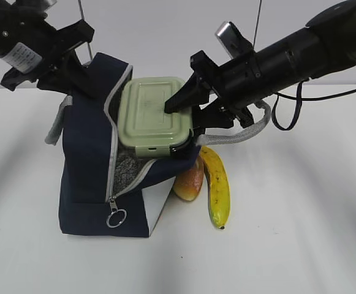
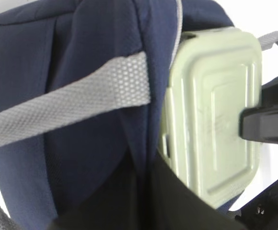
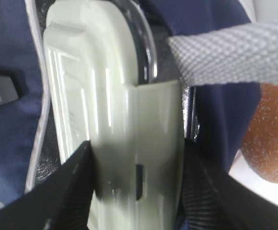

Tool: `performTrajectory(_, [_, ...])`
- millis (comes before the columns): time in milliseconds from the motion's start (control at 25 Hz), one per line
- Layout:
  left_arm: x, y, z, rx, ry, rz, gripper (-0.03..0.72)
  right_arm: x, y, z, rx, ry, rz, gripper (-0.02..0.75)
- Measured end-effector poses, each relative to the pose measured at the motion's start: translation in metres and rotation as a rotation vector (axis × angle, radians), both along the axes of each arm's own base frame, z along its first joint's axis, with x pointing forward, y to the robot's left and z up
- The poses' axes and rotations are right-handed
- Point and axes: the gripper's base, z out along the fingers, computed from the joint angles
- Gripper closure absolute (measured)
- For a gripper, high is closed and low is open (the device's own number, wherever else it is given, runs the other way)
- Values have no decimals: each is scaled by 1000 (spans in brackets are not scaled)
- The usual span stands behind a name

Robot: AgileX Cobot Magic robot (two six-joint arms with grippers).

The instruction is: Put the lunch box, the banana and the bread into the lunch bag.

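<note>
The navy lunch bag (image 1: 89,165) stands on the white table with its zipped flap open. My left gripper (image 1: 83,76) is shut on the bag's upper edge and holds it up; in the left wrist view (image 2: 146,201) its dark jaws pinch the navy fabric (image 2: 81,48). My right gripper (image 1: 181,125) is shut on the lunch box (image 1: 153,116), one finger on the sage-green lid and one under it. The box sits tilted in the bag's mouth (image 3: 105,96), partly inside. The banana (image 1: 217,184) and the bread (image 1: 189,180) lie on the table beside the bag, under the right gripper.
A grey strap handle (image 1: 245,131) loops under the right arm and crosses the right wrist view (image 3: 234,52). The metal ring pull (image 1: 116,217) hangs at the zipper's lower end. The bread also shows in the right wrist view (image 3: 268,139).
</note>
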Motion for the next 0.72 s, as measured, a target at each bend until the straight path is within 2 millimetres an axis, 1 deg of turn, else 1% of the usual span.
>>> performTrajectory(200, [0,0,0,0,-1,0,691,0,18,-3,-12,-11,12,361])
performTrajectory(400, [0,0,0,1,-1,0,691,10,40,-15,-8,17,34,361])
performTrajectory(560, [0,0,0,2,-2,0,691,19,56,-30,-14,48,50,361])
performTrajectory(720, [0,0,0,4,-4,0,691,26,61,-53,-25,91,50,361])
